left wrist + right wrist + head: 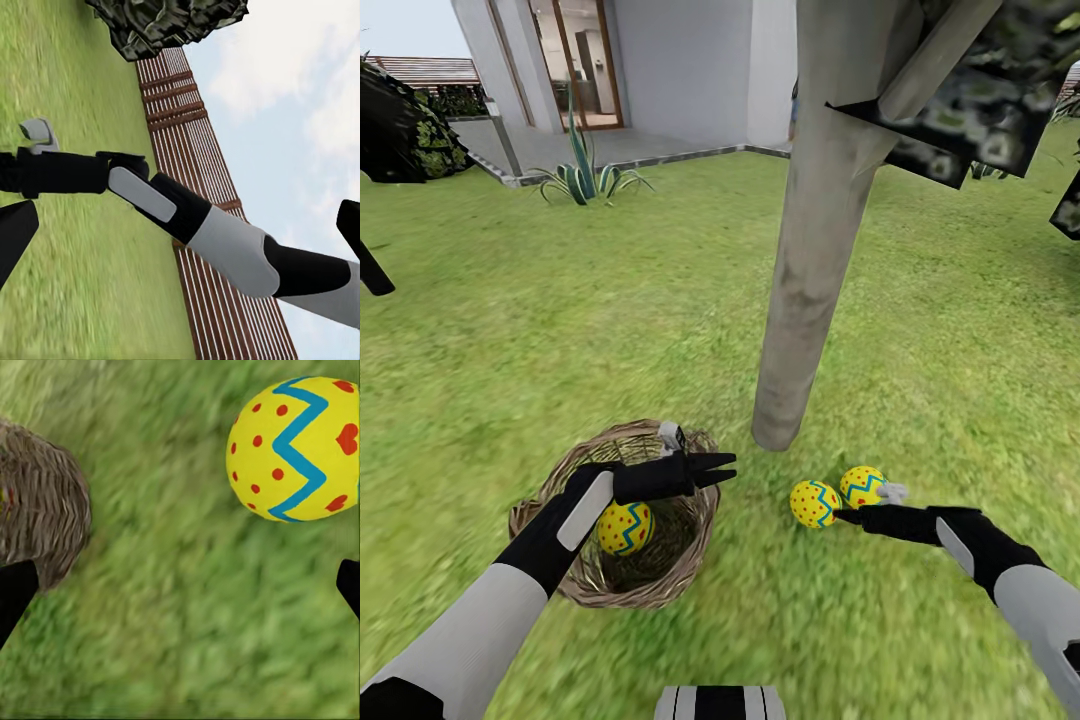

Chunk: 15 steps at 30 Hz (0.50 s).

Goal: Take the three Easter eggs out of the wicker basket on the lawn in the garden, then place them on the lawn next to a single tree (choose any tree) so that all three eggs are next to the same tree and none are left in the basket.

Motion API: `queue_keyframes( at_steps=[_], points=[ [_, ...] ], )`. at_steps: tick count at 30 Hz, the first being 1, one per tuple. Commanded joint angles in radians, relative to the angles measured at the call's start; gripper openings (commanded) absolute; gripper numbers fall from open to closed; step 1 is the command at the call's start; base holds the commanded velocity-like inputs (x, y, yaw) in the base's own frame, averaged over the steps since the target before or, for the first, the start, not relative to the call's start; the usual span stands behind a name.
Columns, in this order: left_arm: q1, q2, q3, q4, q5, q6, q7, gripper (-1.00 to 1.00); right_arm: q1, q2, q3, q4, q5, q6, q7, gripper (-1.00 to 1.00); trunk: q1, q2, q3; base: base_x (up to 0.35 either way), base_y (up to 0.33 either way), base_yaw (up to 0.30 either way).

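On the lawn stands the wicker basket with one Easter egg lying inside it. Two more eggs rest on the grass just right of the base of the tree. My left gripper hovers open over the basket's far rim and holds nothing. My right gripper is open and low on the grass, right beside the two eggs. In the right wrist view one egg and the basket's side lie ahead of the spread fingertips.
The grey-tan trunk rises directly behind the basket and eggs, with dark foliage overhead. A spiky plant and the white house stand far back. The left wrist view crosses my right arm toward a brown slatted fence.
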Motion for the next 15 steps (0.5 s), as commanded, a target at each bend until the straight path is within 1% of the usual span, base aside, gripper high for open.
queue_keyframes(
  at_steps=[1,2,3,5,8,12,14,15],
  points=[
    [-0.001,0.001,-0.002,0.000,0.005,0.004,0.000,1.00,0.000,-0.012,-0.001,-0.002,-0.026,0.024,0.041,1.00,0.000,0.000,-0.001,0.000,0.019,0.000],
    [-0.001,0.001,-0.002,0.000,0.004,0.004,0.000,1.00,0.000,-0.021,-0.014,-0.003,-0.048,0.045,0.067,1.00,0.000,0.000,-0.001,0.000,0.078,0.000],
    [-0.001,0.000,-0.002,0.000,0.004,0.004,0.000,1.00,0.000,-0.033,-0.036,-0.008,-0.083,0.075,0.099,1.00,0.000,0.000,-0.001,0.000,0.181,0.000],
    [-0.001,-0.001,-0.002,0.000,0.004,0.004,0.000,1.00,0.000,-0.041,-0.069,-0.047,-0.132,0.113,0.136,1.00,0.000,0.000,-0.001,0.000,0.244,0.000],
    [-0.001,-0.004,-0.002,0.000,0.004,0.004,0.000,1.00,0.000,-0.043,-0.082,-0.111,-0.153,0.139,0.152,1.00,0.000,0.000,-0.001,0.000,0.285,0.000],
    [-0.001,-0.008,-0.003,0.000,0.003,0.004,0.002,1.00,0.000,-0.043,-0.089,-0.153,-0.167,0.171,0.167,1.00,0.000,0.000,-0.001,0.000,0.299,0.000],
    [-0.001,-0.010,-0.004,0.000,0.002,0.003,0.003,1.00,0.000,-0.042,-0.090,-0.168,-0.194,0.180,0.190,1.00,0.000,0.000,-0.001,0.000,0.302,0.000],
    [-0.001,-0.010,-0.004,0.000,0.001,0.003,0.003,1.00,0.000,-0.041,-0.089,-0.172,-0.216,0.182,0.198,1.00,0.000,0.000,-0.001,0.000,0.302,0.000]
  ],
)
